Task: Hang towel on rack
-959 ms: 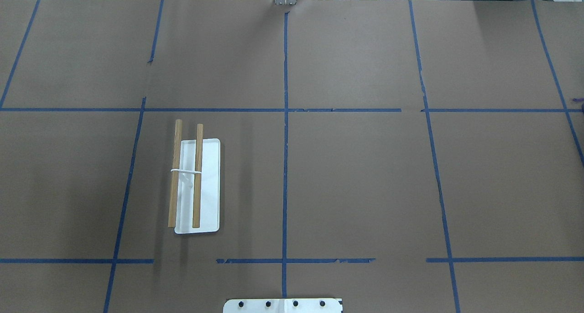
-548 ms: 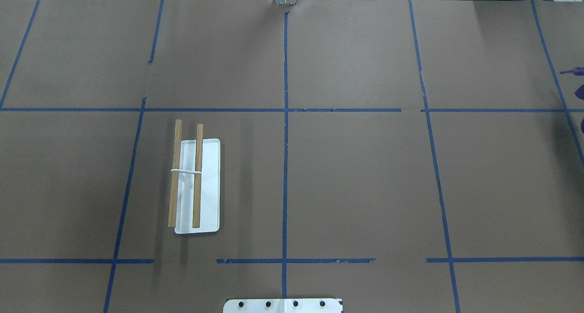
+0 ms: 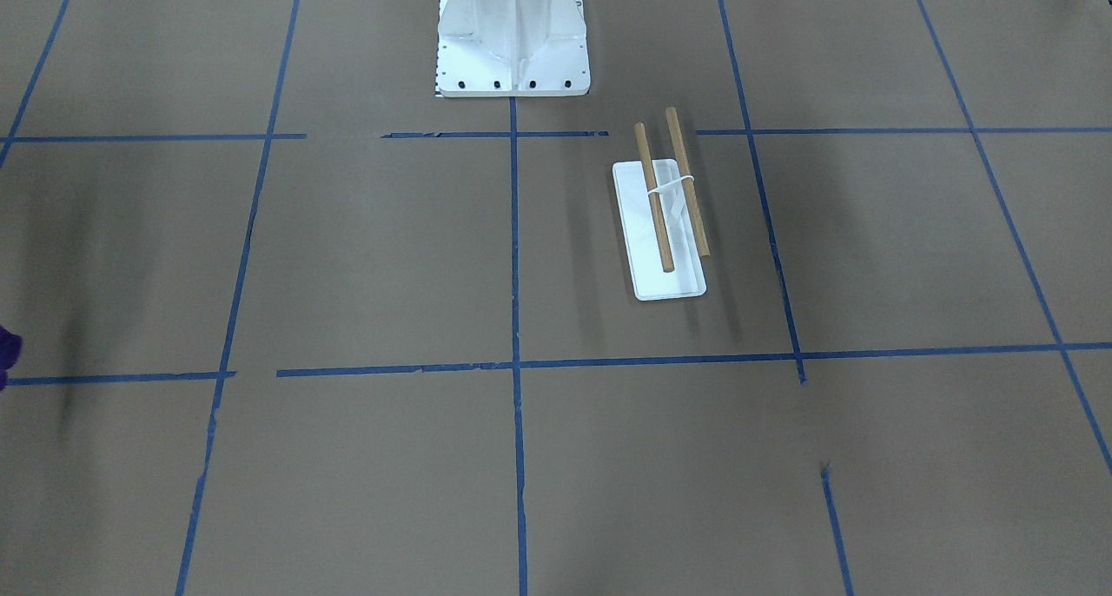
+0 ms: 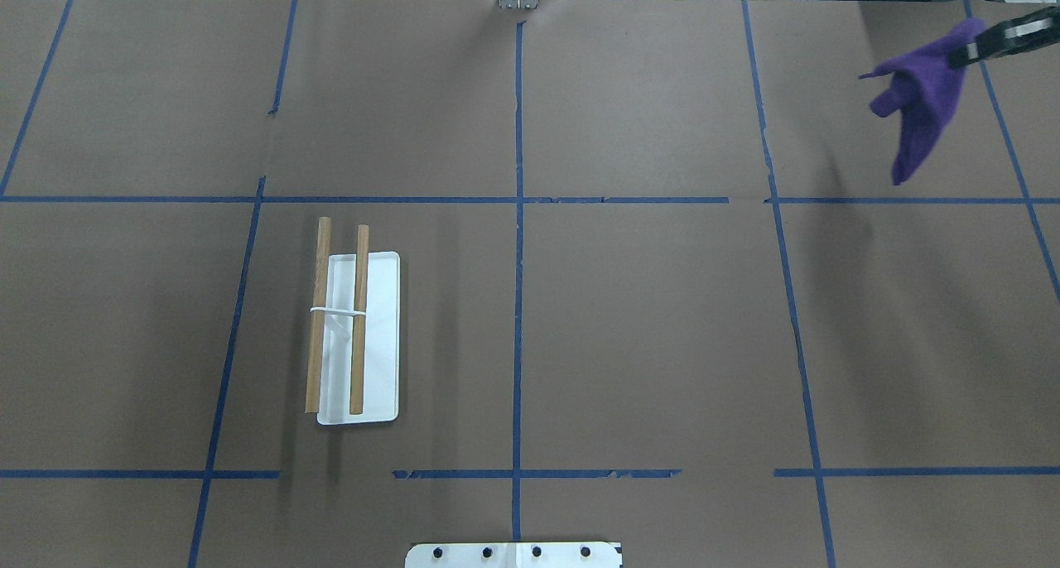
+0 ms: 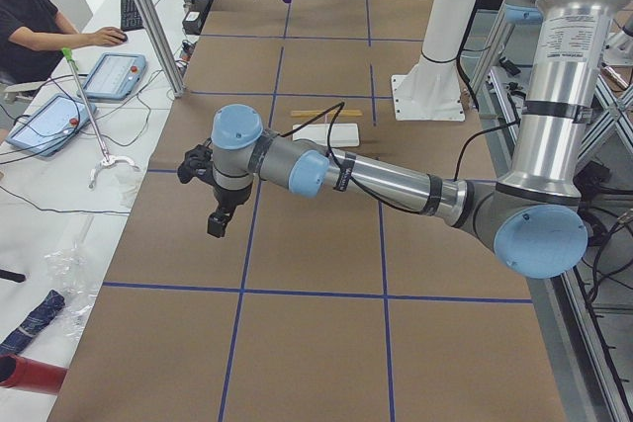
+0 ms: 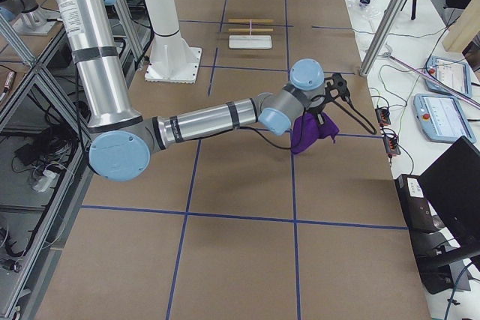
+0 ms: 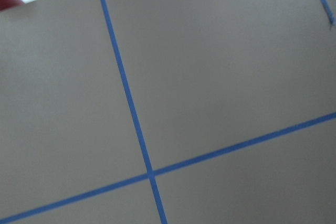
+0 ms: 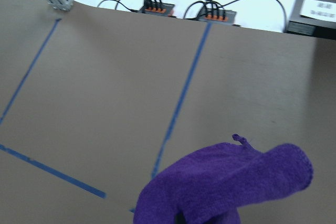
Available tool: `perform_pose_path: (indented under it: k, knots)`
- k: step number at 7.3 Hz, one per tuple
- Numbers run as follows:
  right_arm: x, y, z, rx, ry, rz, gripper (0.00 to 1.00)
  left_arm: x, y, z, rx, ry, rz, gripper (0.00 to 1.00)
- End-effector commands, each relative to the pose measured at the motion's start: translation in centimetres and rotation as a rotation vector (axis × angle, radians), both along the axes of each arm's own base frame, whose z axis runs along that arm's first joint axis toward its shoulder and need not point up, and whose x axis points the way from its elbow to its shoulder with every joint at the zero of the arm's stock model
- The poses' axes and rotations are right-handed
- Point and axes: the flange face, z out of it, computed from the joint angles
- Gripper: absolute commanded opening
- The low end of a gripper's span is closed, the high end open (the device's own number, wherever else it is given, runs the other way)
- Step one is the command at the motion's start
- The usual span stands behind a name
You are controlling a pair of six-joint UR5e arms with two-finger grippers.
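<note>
My right gripper (image 4: 969, 51) was closed on the towel (image 4: 921, 104) and held it by one edge, so the cloth hung free above the far right part of the table (image 4: 646, 328). The rack (image 4: 358, 340) stood on the left half, nearer to my base and well apart from the towel. Both of its rods (image 4: 359, 320) were bare.

I judged the task to be in its early part. The pick was done, but the carry across the table and the draping over a rod were left to do.

My left gripper (image 5: 220, 212) hovered toward the left end of the table. It appeared only in the side view, so I could not tell if it was open or closed. My right fingers were partly cut off at the frame edge from above and did not show in the wrist view. It seemed that only a small fold was pinched, but I was not sure.
</note>
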Motion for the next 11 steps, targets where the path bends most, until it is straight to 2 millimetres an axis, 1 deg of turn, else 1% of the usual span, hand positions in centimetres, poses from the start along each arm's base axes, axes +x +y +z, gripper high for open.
perform_pose_path:
  k: [1,2,3,4,5,6,7,8,9,10,11]
  knots:
    - [-10.3,2.4,-10.6,-0.048,-0.113,0.050,0.00,4.8,-0.4,-2.4,0.007,0.091,-0.055,1.00]
    - [-13.3,4.6,-13.7,-0.029,-0.144,0.086,0.00,7.4,-0.1,-3.6,0.022,0.144,-0.066,1.00]
    - [-15.3,6.3,-15.8,-0.009,-0.168,0.102,0.00,10.4,0.4,-5.3,0.026,0.240,-0.102,1.00]
    - [-17.2,8.6,-17.7,0.005,-0.200,0.122,0.00,13.5,1.4,-6.7,0.004,0.357,-0.134,1.00]
    - [-19.5,11.8,-20.1,0.026,-0.246,0.141,0.00,17.0,2.6,-9.2,-0.065,0.503,-0.156,1.00]
    - [-21.6,14.9,-21.9,0.032,-0.291,0.140,0.00,19.8,2.4,-12.5,-0.170,0.620,-0.183,1.00]
    - [-23.3,18.0,-23.5,0.030,-0.338,0.153,0.00,22.8,2.4,-15.3,-0.249,0.680,-0.175,1.00]
    - [-25.0,20.7,-24.4,0.040,-0.365,0.163,0.00,26.0,2.9,-17.3,-0.309,0.714,-0.158,1.00]
    - [-26.7,22.4,-24.6,0.048,-0.368,0.182,0.00,30.4,3.4,-20.0,-0.352,0.762,-0.192,1.00]
    - [-27.2,23.2,-24.6,0.062,-0.365,0.181,0.00,36.2,4.8,-23.6,-0.440,0.822,-0.189,1.00]
    - [-27.4,24.2,-24.9,0.069,-0.371,0.161,0.00,40.6,6.8,-26.9,-0.538,0.871,-0.174,1.00]
